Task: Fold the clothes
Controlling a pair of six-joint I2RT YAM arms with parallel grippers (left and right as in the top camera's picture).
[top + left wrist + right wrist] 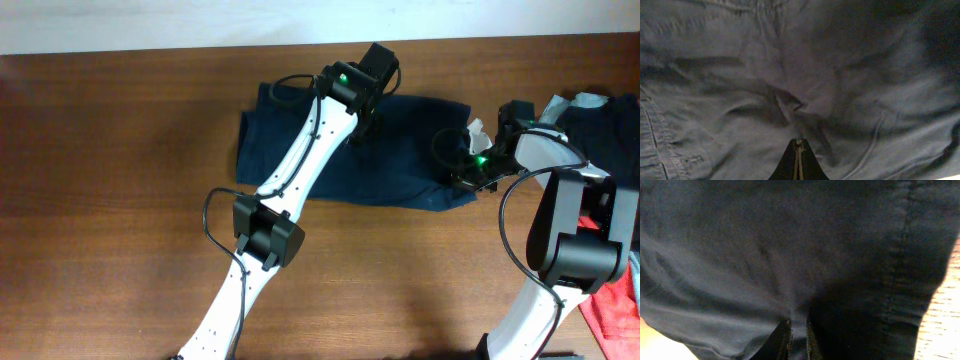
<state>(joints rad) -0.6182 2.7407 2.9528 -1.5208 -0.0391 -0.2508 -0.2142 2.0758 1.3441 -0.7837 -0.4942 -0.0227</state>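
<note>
Your shorts (400,165) lie spread flat on the table (120,180), just left of the heaped garments (615,125). Expect them to be light and limp, sagging and creasing easily, so take them by edges or corners. Your right gripper (797,327) is nipped onto cloth at the edge nearest the heap. Your left gripper (798,147), farther from the heap, is closed and empty above puckered fabric.

I see the shorts (400,150), dark navy and plain, spread mostly flat toward the far edge of the table (120,150), a little right of its middle, long side running left to right. The cloth is creased and puckered near its far edge, with a stitched hem at its right end.
</note>
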